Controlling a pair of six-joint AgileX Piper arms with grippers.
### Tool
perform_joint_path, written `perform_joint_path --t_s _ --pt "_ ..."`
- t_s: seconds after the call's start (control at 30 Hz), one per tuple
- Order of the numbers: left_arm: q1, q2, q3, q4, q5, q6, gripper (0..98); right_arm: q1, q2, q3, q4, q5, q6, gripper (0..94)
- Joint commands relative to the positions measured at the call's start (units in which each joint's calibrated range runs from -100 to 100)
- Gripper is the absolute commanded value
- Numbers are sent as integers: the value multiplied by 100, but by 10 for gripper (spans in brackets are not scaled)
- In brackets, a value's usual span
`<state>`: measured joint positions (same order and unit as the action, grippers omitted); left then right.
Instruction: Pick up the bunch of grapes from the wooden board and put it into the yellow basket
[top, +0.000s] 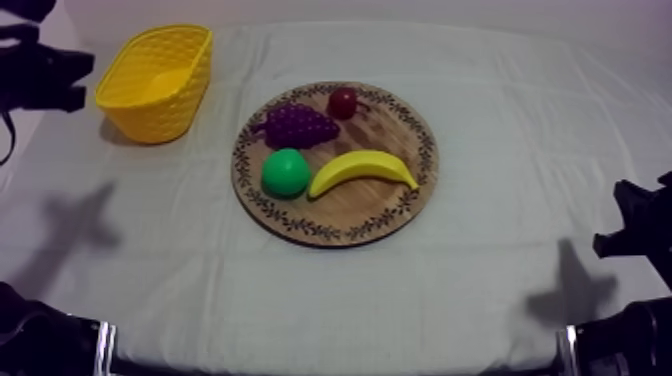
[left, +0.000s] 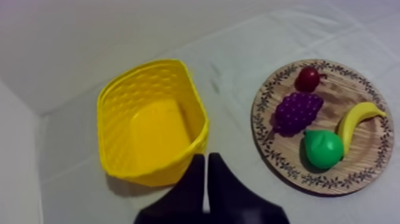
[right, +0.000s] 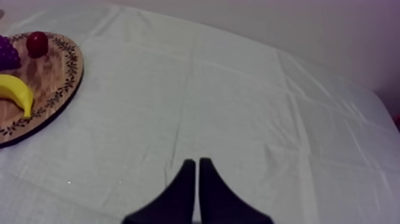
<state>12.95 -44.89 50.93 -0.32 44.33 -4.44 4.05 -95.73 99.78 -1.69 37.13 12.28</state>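
Grey-white cloth (top: 500, 120) table | bunch of grapes (top: 298, 125) on wooden board (top: 400, 215), upper-left part, long axis left-right, stem toward yellow basket (top: 155, 80) at upper left | left gripper (left: 205, 159) pressed together beside basket, likely nearer | right gripper (right: 194, 162) pressed together, well apart from board

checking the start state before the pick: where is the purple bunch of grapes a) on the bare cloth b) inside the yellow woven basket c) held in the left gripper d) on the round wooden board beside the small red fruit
D: the purple bunch of grapes lies on the round wooden board beside the small red fruit, and the left gripper is shut on nothing.
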Motion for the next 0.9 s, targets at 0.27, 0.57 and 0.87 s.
perform_joint_path --t_s 0.27,0.57,0.87 --pt "181 974 -1405 -37 1022 -185 0 1 -2 -1 1 5 0 5" --pt "457 1866 -2155 -48 1242 -299 0 1 -2 -1 1 5 0 5" --pt "704 2884 -3070 -49 1501 -483 0 1 -2 -1 1 5 0 5"
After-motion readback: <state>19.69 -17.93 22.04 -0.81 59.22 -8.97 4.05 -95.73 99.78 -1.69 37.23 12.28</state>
